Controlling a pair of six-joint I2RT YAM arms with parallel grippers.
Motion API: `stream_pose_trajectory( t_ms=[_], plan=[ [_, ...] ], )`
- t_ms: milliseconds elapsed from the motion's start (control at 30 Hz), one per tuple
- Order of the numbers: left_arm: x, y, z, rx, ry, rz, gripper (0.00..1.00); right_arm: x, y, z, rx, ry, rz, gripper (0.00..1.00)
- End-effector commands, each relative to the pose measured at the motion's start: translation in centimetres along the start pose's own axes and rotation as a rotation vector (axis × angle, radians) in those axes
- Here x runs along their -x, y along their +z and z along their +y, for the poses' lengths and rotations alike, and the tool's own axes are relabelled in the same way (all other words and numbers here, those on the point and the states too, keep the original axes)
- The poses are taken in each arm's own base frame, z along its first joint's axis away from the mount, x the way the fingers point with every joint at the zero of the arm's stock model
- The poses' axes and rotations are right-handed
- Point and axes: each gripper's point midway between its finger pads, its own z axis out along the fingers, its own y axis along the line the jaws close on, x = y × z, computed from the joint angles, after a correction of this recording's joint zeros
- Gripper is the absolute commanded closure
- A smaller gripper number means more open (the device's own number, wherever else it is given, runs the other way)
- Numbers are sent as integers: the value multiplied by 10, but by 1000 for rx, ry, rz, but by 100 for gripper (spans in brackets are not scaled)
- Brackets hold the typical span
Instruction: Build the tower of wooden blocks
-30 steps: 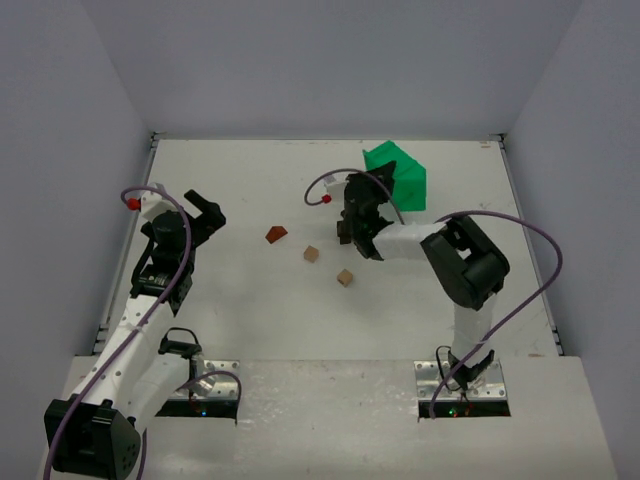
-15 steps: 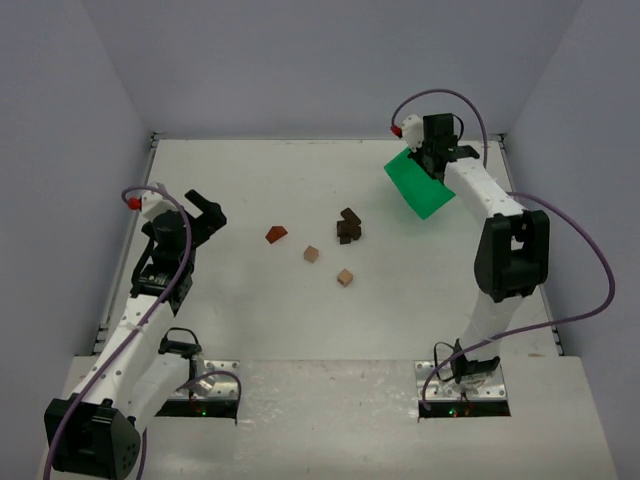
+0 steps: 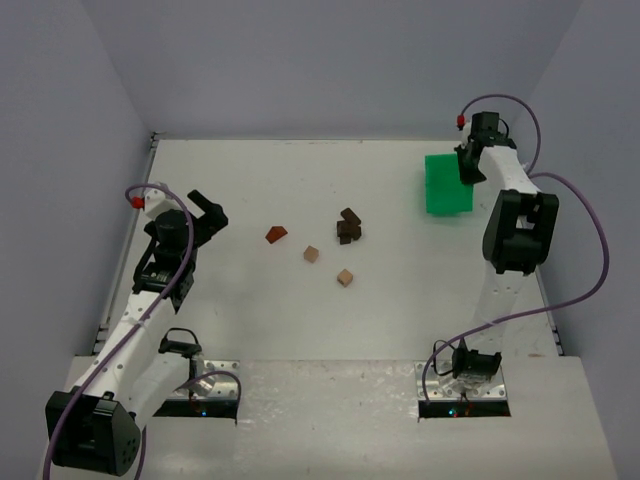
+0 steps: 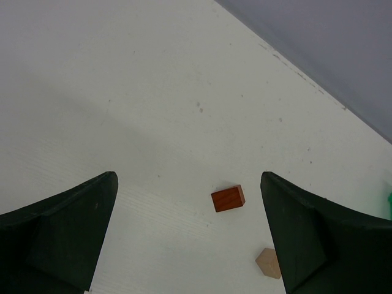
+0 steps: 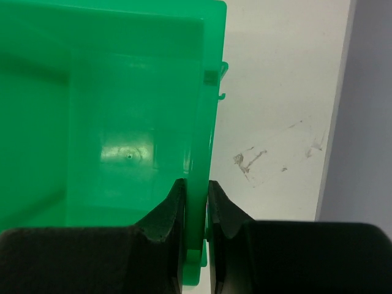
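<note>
Right pincer (image 5: 195, 205): clamped on the side wall of the bin (image 5: 122, 122), near the far right corner of the table (image 3: 250, 180).
Bin: green, nothing showing inside from my wrist view; well apart from every block. I cannot tell whether it rests on the table or hangs just above it.
Left pincer (image 4: 190, 236): fingers wide apart, holding nothing, hovering over the left side and facing the red block (image 4: 228, 198).
Dark blocks (image 3: 348, 227): a small clump near the middle, pieces touching; too small to tell whether any sits on another.
Red block: alone, left of the clump.
Upper tan block (image 3: 312, 254): alone, between the red block and the clump, a little nearer me.
Lower tan block (image 3: 345, 277): alone, nearest my bases.
Done: as I judge it, only the bin is out of the way; no tower stands yet.
Left to do: let go of the bin, then gather and stack every block. Nearly the whole job.
</note>
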Motion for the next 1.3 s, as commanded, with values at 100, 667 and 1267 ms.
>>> stream_pose_trajectory(
  t_ms=[100,667,1267],
  plan=[
    [15,0,-9,-31,-19,-45,0,0,11,-54,-60,160,-26,84],
    [18,-3,-13,-53,-15,-48,0,37,-56,-43,-44,63,-178,1],
    [2,-13,-42,-242,-19,16,0,-78,-244,289,872,-1071,-658,1]
  ],
)
